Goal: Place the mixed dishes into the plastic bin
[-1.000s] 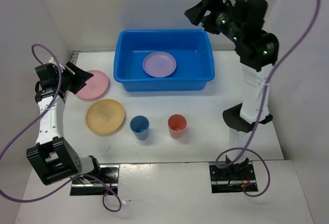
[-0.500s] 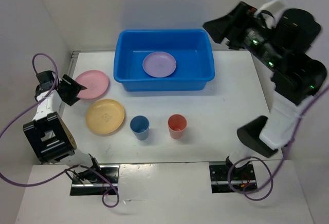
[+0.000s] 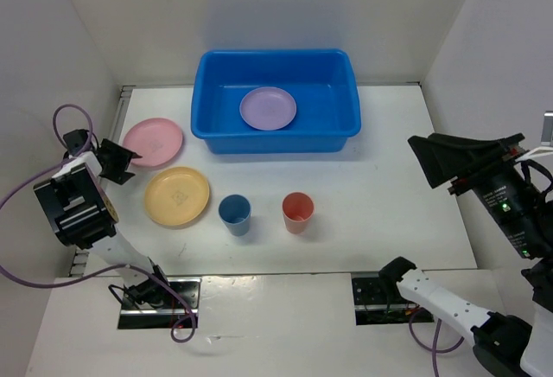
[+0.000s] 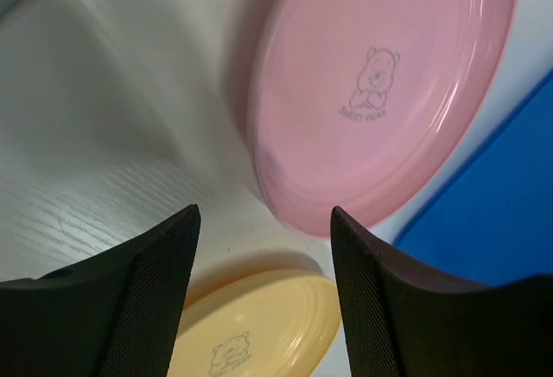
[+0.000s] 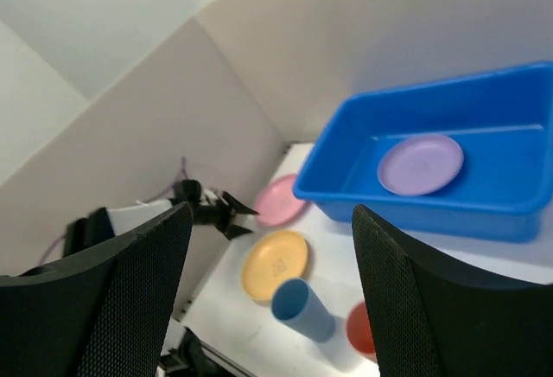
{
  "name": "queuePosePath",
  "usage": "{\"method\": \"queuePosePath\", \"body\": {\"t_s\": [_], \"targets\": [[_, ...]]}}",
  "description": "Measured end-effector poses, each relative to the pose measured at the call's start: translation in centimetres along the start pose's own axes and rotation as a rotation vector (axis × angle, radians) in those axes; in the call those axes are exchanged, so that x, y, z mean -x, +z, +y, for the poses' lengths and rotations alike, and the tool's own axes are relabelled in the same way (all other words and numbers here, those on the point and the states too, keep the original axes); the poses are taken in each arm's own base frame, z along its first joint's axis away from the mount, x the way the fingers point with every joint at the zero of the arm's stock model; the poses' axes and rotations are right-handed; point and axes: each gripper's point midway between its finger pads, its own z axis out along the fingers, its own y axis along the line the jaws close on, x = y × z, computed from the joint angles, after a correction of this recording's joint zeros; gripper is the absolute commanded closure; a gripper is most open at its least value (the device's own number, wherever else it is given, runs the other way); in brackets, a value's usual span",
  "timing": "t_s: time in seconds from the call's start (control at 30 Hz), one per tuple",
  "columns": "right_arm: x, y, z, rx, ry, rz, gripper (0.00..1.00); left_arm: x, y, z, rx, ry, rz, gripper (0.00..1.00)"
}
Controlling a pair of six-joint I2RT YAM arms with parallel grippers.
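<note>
White wood-grain table [image 3: 389,178] enclosed by plain white walls [image 3: 259,5]

pink plate [image 4: 380,92]: lies on the surface, upper right, bear print at its middle
yellow plate [image 4: 251,329]: bottom centre, near the pink plate, partly hidden by the fingers
bin [image 4: 492,213]: blue wall at the right edge, just beside the pink plate
surface [image 4: 112,118]: white, wood-grained
end effector [image 4: 263,221]: two black fingers [image 4: 130,308] spread apart, nothing between them
</note>
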Motion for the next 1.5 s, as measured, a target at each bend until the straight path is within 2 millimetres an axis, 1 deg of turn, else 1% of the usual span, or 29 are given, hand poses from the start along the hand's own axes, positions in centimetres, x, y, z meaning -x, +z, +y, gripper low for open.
{"method": "queuePosePath", "body": {"t_s": [0.13,0.23,0.3,0.43,0.53,0.67,0.77,0.8,0.9,0.93,1.07,1.17,1.27,1.3,1.37,1.43,1.5], "targets": [[0.9,0.7,1.0,0.055,0.029,-0.046,0.21,0.8,0.9,0.2,0.005,-0.029,-0.018,0.32],[0.4,1.6,0.9,0.054,0.035,-0.042,0.21,1.5,1.7,0.1,0.002,-0.043,-0.031,0.34],[-0.3,2.3,0.7,0.045,0.038,-0.029,0.21,2.0,2.3,-0.1,-0.002,-0.05,-0.036,0.37],[-1.2,3.4,0.4,0.032,0.042,-0.006,0.21,2.6,3.3,0.0,0.002,-0.056,-0.041,0.4],[-1.4,3.7,0.3,0.027,0.041,-0.001,0.21,3.0,4.1,0.1,0.007,-0.059,-0.044,0.41],[-1.3,3.8,0.5,0.034,0.044,-0.007,0.21,3.3,4.4,-0.1,0.004,-0.072,-0.047,0.42],[-1.2,3.8,0.6,0.041,0.046,-0.009,0.21,3.6,4.8,-0.3,0.007,-0.072,-0.049,0.51],[-1.2,3.8,0.6,0.041,0.047,-0.011,0.21,3.6,5.0,-0.4,0.007,-0.067,-0.049,0.59],[-1.0,3.8,0.6,0.04,0.055,-0.017,0.21,3.5,5.6,-0.6,0.012,-0.058,-0.044,0.71],[-1.0,3.8,0.6,0.04,0.057,-0.017,0.21,3.4,5.8,-0.6,0.012,-0.054,-0.04,0.79],[-1.1,3.8,0.6,0.035,0.061,-0.017,0.21,3.1,6.0,-0.8,0.006,-0.05,-0.028,1.0],[-1.1,3.9,0.5,0.03,0.064,-0.019,0.21,3.1,6.1,-0.8,0.009,-0.048,-0.031,1.0],[-1.0,3.8,0.4,0.027,0.069,-0.025,0.21,3.2,5.7,-0.9,0.019,-0.05,-0.038,1.0],[-1.0,3.7,0.4,0.026,0.069,-0.026,0.21,3.2,5.3,-0.9,0.031,-0.05,-0.045,1.0],[-1.1,3.7,0.3,0.025,0.073,-0.026,0.21,3.6,3.9,-1.8,0.031,-0.042,-0.073,1.0],[-1.2,3.8,0.2,0.024,0.074,-0.024,0.21,4.4,1.7,-4.2,-0.001,-0.029,-0.127,1.0],[-1.5,3.9,0.1,0.023,0.077,-0.022,0.21,5.5,-1.1,-7.7,-0.057,0.009,-0.197,1.0]]}}
